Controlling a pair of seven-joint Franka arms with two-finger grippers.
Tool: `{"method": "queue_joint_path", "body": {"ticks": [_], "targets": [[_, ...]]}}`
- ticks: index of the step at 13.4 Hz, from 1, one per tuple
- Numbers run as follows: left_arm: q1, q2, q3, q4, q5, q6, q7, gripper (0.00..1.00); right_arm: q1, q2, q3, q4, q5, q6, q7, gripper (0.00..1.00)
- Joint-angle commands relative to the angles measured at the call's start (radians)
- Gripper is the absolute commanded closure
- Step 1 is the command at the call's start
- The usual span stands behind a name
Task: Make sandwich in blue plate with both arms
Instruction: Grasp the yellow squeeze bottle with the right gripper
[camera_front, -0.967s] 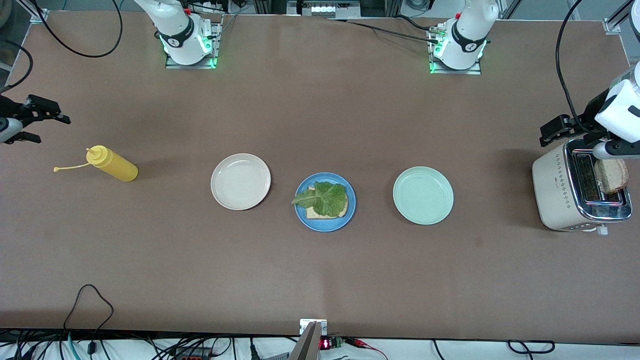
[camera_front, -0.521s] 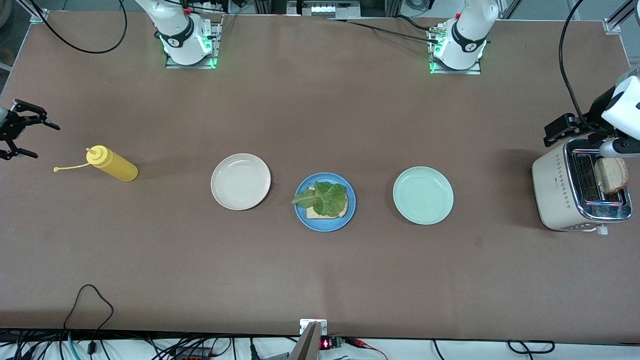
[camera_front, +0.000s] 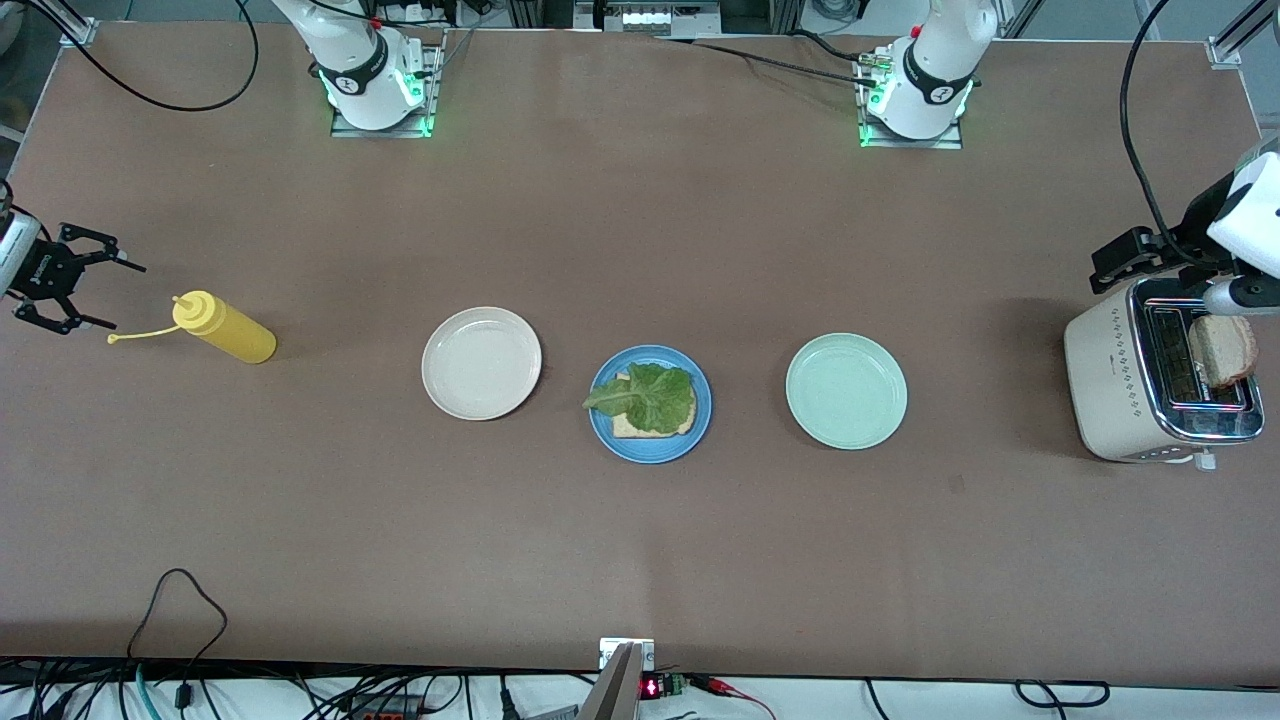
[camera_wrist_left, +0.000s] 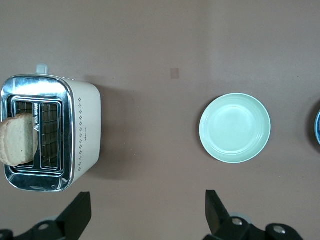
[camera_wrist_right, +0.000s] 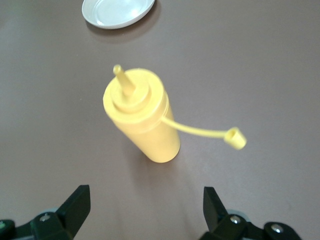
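The blue plate (camera_front: 650, 452) lies mid-table, holding a bread slice (camera_front: 628, 428) with a green lettuce leaf (camera_front: 650, 395) on top. A second bread slice (camera_front: 1222, 350) (camera_wrist_left: 17, 146) sticks up from a slot of the cream toaster (camera_front: 1130, 385) (camera_wrist_left: 82, 130) at the left arm's end of the table. My left gripper (camera_front: 1125, 258) (camera_wrist_left: 147, 210) hangs open and empty over the table beside the toaster. My right gripper (camera_front: 110, 295) (camera_wrist_right: 146, 205) is open and empty, close beside the yellow squeeze bottle (camera_front: 225, 328) (camera_wrist_right: 142, 117), not touching it.
A cream-white plate (camera_front: 481, 362) (camera_wrist_right: 117, 10) and a pale mint-green plate (camera_front: 846, 391) (camera_wrist_left: 235, 128) flank the blue plate. The bottle's cap (camera_wrist_right: 235, 138) dangles on its tether toward the right gripper. Cables trail along the table edge nearest the front camera.
My right gripper has turned and come in toward the yellow bottle. My left gripper has shifted slightly by the toaster. Plates, bread and lettuce have not moved.
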Motion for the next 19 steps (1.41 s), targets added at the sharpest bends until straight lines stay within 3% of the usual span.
{"method": "queue_joint_path", "body": {"ticks": [1, 10, 19], "targets": [[0.003, 0.005, 0.003, 0.020, -0.009, -0.013, 0.019, 0.00, -0.037, 0.037, 0.020, 0.004, 0.053, -0.011, -0.085, 0.00], [0.001, 0.011, 0.003, 0.020, -0.009, -0.012, 0.019, 0.00, -0.053, 0.264, 0.022, 0.010, 0.399, -0.060, -0.437, 0.00], [0.001, 0.013, 0.001, 0.020, -0.007, -0.012, 0.019, 0.00, -0.053, 0.324, 0.049, 0.011, 0.479, -0.106, -0.513, 0.00]]}}
